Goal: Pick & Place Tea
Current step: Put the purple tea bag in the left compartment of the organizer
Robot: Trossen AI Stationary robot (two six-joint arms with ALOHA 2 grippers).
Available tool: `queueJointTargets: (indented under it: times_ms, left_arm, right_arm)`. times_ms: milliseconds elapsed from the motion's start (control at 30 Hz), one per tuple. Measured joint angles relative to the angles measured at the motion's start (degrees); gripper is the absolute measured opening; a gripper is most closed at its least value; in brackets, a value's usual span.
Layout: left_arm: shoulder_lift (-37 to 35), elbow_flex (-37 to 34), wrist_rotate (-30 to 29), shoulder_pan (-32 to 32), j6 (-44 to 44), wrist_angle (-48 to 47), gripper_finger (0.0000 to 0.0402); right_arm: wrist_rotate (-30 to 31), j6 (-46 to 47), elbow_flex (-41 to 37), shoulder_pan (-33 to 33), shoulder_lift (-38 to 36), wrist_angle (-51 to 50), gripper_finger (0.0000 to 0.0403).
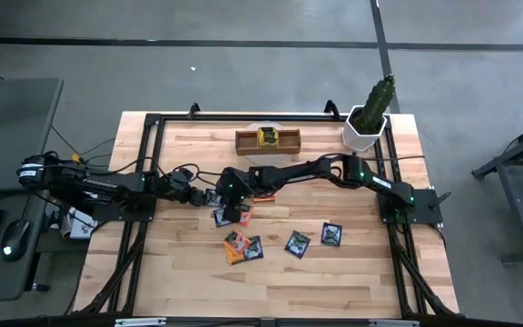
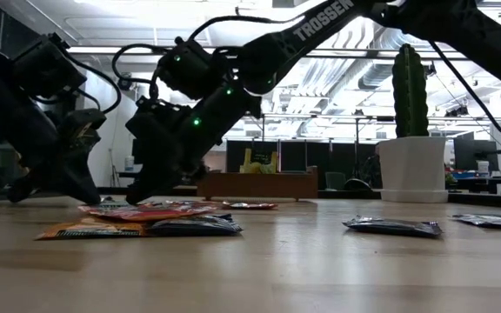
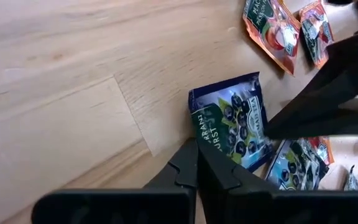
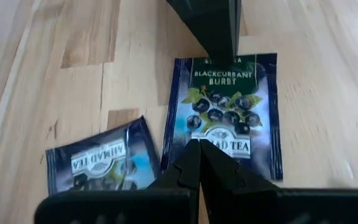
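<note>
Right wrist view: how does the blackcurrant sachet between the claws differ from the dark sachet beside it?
The blackcurrant sachet has the shut left claw and right claw at opposite edges; the second dark sachet is untouched. Its label reads upright here; the second's is upside down, skewed. Both are dark blue foil, flat on the table.

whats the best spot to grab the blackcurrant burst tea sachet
Probably by an edge, coming from above. The blackcurrant burst sachet lies flat on the table, too thin to pinch across its face. The left gripper and right gripper, both shut, already sit at opposite ends of it, so a free side edge or corner looks best, clear of the second dark sachet beside it.
</note>
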Motion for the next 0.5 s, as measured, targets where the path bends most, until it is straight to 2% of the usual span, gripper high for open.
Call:
queueJointTargets:
  times_ms: [300, 500]
  left_arm:
    - [-0.04, 0.0, -1.32, 0.0, 0.59, 0.4, 0.0]
    - [-0.55, -0.17, -4.26, 0.09, 4.18, 6.17, 0.0]
  right_arm:
    - [5.88, -1.13, 0.01, -0.4, -7.04, -3.73, 0.0028]
    - [6.13, -0.75, 0.03, -0.43, -12.89, -8.71, 0.0044]
